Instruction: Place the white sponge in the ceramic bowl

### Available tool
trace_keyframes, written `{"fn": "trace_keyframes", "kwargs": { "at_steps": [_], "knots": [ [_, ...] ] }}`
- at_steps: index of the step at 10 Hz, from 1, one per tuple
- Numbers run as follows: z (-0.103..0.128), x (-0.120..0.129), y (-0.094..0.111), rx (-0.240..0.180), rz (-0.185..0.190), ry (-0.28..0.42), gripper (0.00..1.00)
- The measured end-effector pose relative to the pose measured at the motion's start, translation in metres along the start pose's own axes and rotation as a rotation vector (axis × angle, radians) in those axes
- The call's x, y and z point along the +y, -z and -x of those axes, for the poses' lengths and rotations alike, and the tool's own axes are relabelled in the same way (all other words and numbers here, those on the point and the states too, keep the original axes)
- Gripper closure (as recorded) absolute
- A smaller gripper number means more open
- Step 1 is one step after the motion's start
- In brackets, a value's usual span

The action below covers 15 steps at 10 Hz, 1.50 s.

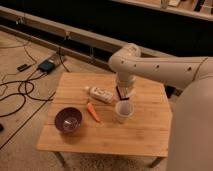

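Note:
The dark purple ceramic bowl [68, 120] sits empty on the front left of the wooden table [145, 135]. My gripper [125, 93] points down from the white arm [150, 65], over the table just behind the translucent white cup [123, 111] and to the right of the white printed tube [100, 94]. The white sponge does not show apart from the gripper; the gripper covers the spot behind the cup. A small dark item peeks out beside the gripper.
An orange carrot [93, 112] lies between the bowl and the cup. Cables and a small box [47, 65] lie on the floor to the left. A dark wall with a rail runs behind the table. My white body [192, 130] fills the right.

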Motion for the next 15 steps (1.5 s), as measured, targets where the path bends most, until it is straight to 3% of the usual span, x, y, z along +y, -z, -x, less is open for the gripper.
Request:
{"fn": "trace_keyframes", "kwargs": {
  "at_steps": [8,15],
  "knots": [
    [-0.018,0.131,-0.016,0.041,0.144,0.244,1.0],
    [-0.018,0.217,-0.017,0.054,0.188,0.488,1.0]
  ]
}}
